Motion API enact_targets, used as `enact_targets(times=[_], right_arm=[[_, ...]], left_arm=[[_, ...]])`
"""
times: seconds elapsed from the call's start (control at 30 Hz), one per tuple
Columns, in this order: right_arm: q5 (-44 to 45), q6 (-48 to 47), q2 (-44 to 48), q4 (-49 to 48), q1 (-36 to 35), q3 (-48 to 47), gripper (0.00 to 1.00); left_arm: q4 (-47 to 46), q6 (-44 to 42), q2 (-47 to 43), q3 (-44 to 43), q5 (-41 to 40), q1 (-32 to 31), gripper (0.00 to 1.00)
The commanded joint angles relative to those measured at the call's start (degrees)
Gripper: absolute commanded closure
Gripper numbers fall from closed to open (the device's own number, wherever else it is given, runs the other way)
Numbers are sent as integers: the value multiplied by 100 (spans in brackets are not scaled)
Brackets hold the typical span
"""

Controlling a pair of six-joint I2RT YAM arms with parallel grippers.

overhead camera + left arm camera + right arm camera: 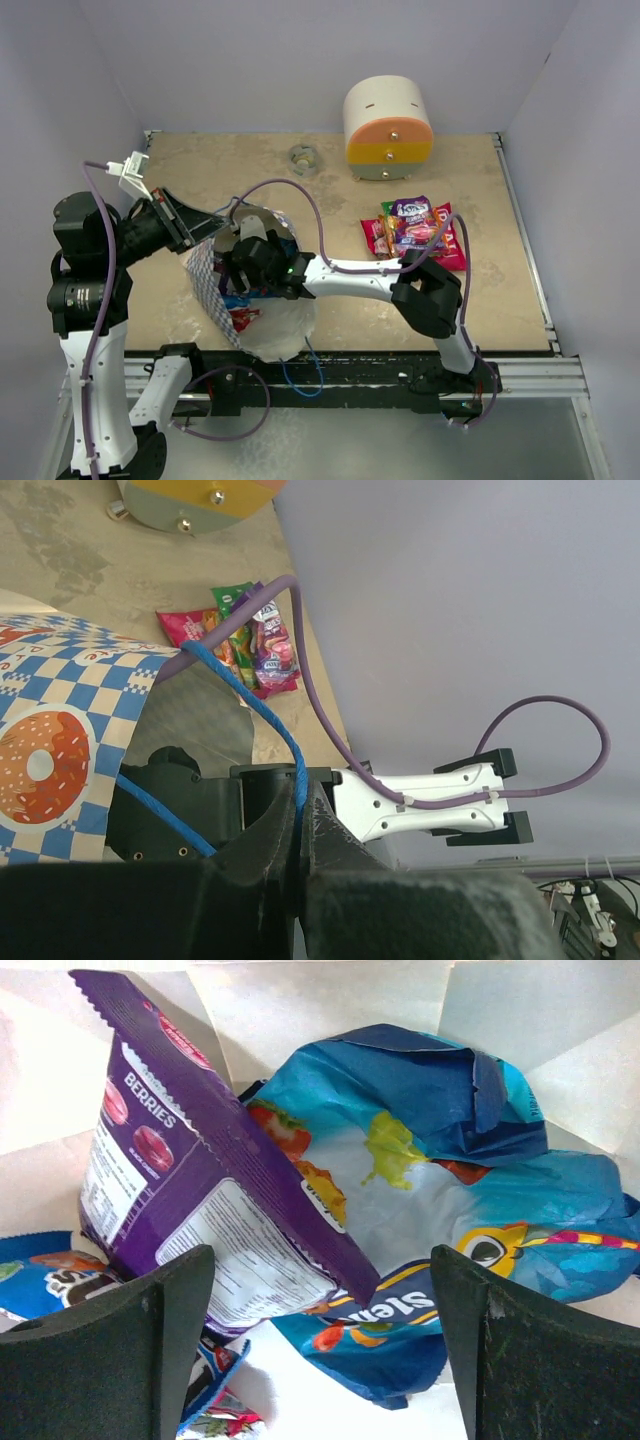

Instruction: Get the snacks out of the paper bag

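Top external view. I am logging the paper bag [207, 277], which is standing at the near edge of the table [190, 180] with its mouth facing up. The left gripper [196, 234] is meeting the bag's rim on the left. The right gripper [252, 262] is reaching inside the mouth. A pile of snacks [415, 228] is lying on the table, well apart to the right of the bag. A drawer box [388, 128] is standing at the far edge.

Left wrist view. The left gripper [299, 825] is showing its claw pressed together, pinching the blue cord handle [252, 706] of the checkered paper bag [60, 710]. The snacks [250, 640] are lying beyond the bag, and the drawer box [190, 500] is standing further off.

Right wrist view. The right gripper [320, 1270] is hanging inside the bag with its claw spread wide and pinching nothing. Between its fingers [170, 1345] I am seeing a purple packet [190, 1180] marked "BERRIES", leaning over a crumpled blue packet [450, 1190]. Another blue packet [30, 1280] is peeking in at the left edge.
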State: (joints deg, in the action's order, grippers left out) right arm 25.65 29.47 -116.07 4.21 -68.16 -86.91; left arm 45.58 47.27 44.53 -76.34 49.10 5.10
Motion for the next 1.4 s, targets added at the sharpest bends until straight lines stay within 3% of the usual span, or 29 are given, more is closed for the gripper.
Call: enact_targets(times=[0.0, 0.2, 0.3, 0.47, 0.63, 0.73, 0.83, 0.93, 0.97, 1.2, 1.37], right_arm=[[-412, 252, -3, -171, 145, -99, 10], [-956, 206, -202, -871, 117, -368, 12], [-1274, 631, -277, -1124, 109, -266, 16], [-1373, 877, -366, -1077, 104, -110, 21], [-1316, 181, -460, -704, 135, 6, 15], [-1278, -38, -477, -759, 145, 217, 18], [-1168, -49, -467, -1183, 139, 283, 34], [-1231, -12, -394, -1535, 130, 78, 64], [-1248, -10, -338, -1603, 127, -4, 69], [-1071, -245, 196, -1918, 143, -106, 98], [-817, -469, 541, -2235, 145, -103, 100]], left_arm=[[-85, -16, -79, -381, 527, -44, 100], [82, -142, -29, -526, 544, -45, 100], [112, -171, -11, -544, 560, -42, 100], [202, -246, -40, -557, 547, -43, 100], [517, -446, -25, -687, 472, -45, 100], [646, -542, -37, -720, 390, -44, 100], [620, -516, -23, -696, 320, -45, 100], [592, -435, 54, -753, 164, -44, 100], [592, -430, 98, -782, 107, -47, 100], [810, -841, 672, -1414, -801, -43, 100], [865, -1186, 1142, -1936, -1675, -40, 100]])
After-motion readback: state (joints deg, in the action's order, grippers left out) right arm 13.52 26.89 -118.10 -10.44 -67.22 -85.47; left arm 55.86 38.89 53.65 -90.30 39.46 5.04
